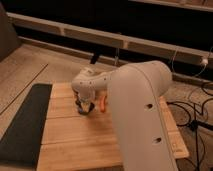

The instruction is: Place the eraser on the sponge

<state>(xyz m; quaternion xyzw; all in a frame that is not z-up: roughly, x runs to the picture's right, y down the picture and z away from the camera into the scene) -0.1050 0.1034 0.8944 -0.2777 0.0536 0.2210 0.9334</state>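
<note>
My white arm fills the middle and right of the camera view, bent down over the wooden table (75,140). Its gripper (85,107) hangs low over the table's far middle, close to the boards. The gripper and arm cover the spot beneath them, so the eraser and the sponge are both hidden. A thin orange-red tool (102,104) lies on the wood just right of the gripper.
A large dark mat (25,125) runs along the table's left side. Black cables (192,107) trail over the floor to the right. Behind the table, a dark wall with light rails (100,37) crosses the back.
</note>
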